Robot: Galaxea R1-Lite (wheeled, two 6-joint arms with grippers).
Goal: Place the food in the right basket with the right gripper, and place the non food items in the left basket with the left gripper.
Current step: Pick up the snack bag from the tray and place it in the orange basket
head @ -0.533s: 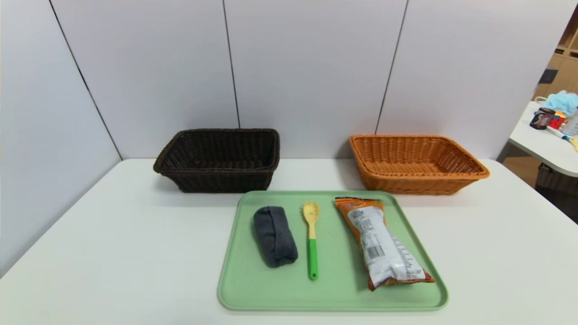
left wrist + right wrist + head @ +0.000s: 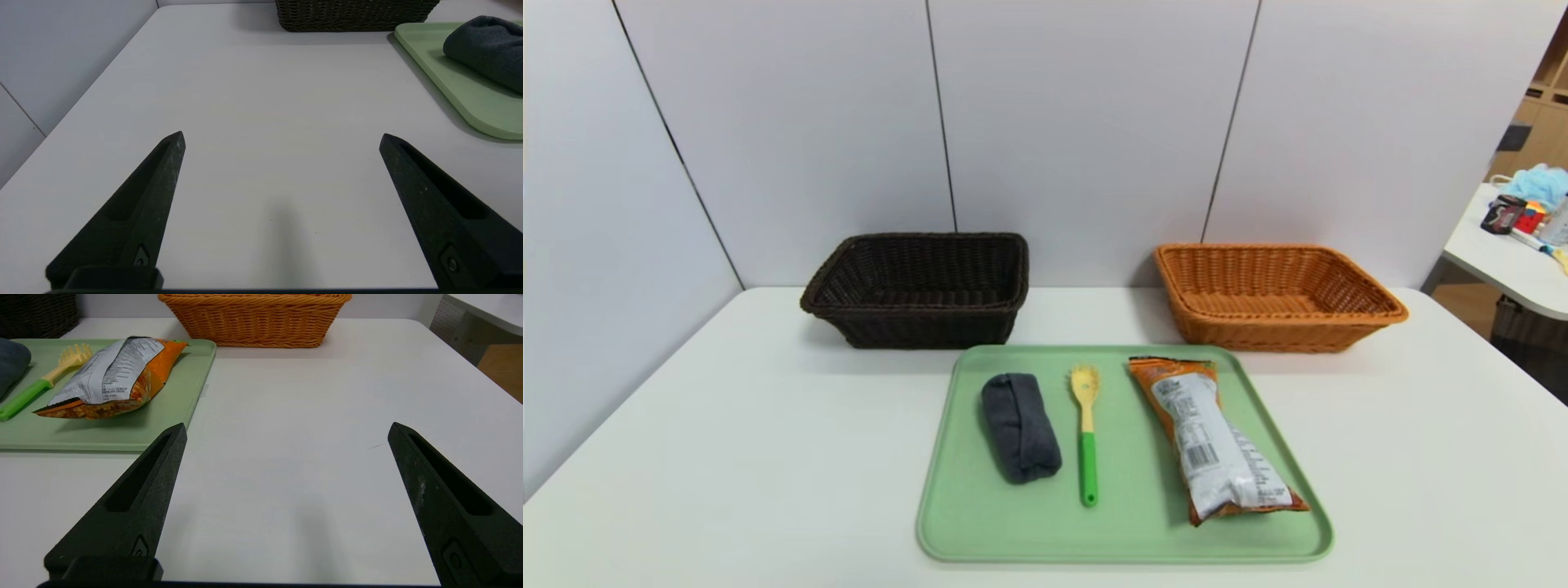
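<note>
Snack bag (image 2: 1217, 445), green-handled spork (image 2: 1088, 441) and rolled grey cloth (image 2: 1022, 428) lie on the tray (image 2: 1127, 535); left hand (image 2: 282, 136) and right hand (image 2: 288, 426) hover wide and empty.

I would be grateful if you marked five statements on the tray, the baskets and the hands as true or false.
1. The snack bag lies on the green tray. True.
2. The spoon-fork rests in the dark brown basket. False: it lies on the tray.
3. The rolled grey cloth is right of the spoon-fork. False: it is left of it.
4. The left hand is open. True.
5. The right hand grips the snack bag. False: it is open and holds nothing.
</note>
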